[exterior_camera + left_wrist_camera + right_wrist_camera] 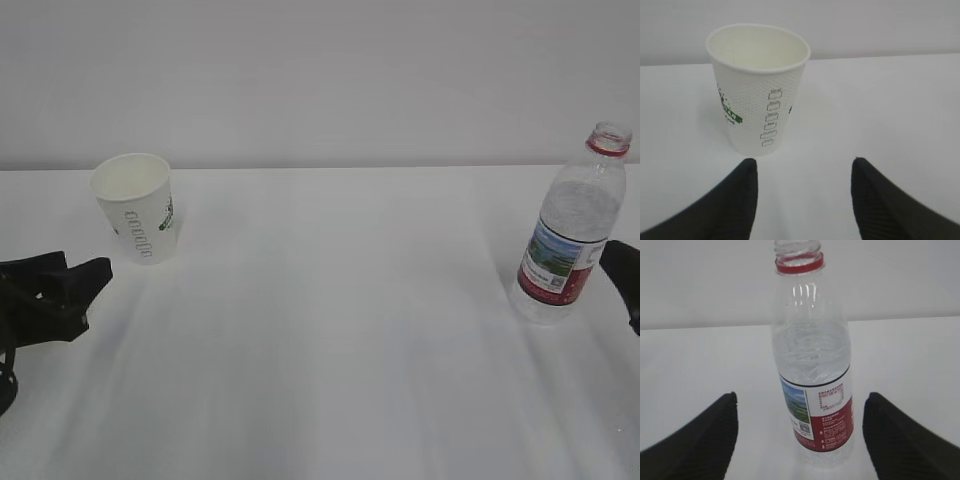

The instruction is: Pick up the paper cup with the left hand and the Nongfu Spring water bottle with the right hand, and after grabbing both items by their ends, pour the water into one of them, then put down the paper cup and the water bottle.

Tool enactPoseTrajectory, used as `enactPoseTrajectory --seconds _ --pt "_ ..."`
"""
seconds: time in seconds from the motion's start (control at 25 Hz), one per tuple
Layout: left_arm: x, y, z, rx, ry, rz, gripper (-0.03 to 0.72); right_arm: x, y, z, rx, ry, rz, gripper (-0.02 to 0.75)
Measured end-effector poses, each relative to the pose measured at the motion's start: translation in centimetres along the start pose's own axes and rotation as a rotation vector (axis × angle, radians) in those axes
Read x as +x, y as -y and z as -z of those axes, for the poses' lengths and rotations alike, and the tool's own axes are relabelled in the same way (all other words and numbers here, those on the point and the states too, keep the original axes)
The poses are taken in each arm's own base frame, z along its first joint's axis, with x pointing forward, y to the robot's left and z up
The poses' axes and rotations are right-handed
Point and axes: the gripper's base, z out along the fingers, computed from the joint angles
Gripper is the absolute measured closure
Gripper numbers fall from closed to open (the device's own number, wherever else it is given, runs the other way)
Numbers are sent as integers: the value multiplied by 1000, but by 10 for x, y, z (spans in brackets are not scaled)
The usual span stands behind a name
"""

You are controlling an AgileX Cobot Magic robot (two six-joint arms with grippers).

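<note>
Right, both grabs pending:
cup position: the paper cup (pixel 136 206) is standing upright on the white table (pixel 330 330), far left, mouth up and empty as far as I am seeing.
cup vs my left hand: my left hand (pixel 62 285) is sitting just in front of the cup and a bit to its left; in the left wrist view the cup (pixel 757 87) is lying ahead, shifted left of the gap between my fingers (pixel 740 195).
left state: I am keeping nothing in it, jaws spread apart, not touching the cup.
bottle position: the Nongfu Spring water bottle (pixel 568 228) is standing upright at far right, uncapped, long axis vertical, water (pixel 812 352) inside.
bottle vs my right hand: my right hand (pixel 625 275) is waiting just beside it on the right; in the right wrist view the bottle (pixel 812 370) is centred between my fingers (pixel 715 440).
right state: spread wide, grasping nothing.
nearer arm: I am judging each hand nearer to its own item; left needs a slight leftward shift, right is lined up.
</note>
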Motion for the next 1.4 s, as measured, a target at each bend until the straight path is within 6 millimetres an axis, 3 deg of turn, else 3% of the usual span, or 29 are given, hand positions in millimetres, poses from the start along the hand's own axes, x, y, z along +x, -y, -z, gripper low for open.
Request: enactPoseTrajectory --seconds 0.32,0.92,1.4 --pt "10 -1 0 -5 -42 9 254 17 1 -3 0 -24 -37 151" --pt "14 -1 -1 3 -63 8 254 60 7 -29 8 -144 -60 150" --pt "16 6 -1 80 -78 -25 254 53 15 -40 74 -101 -65 148"
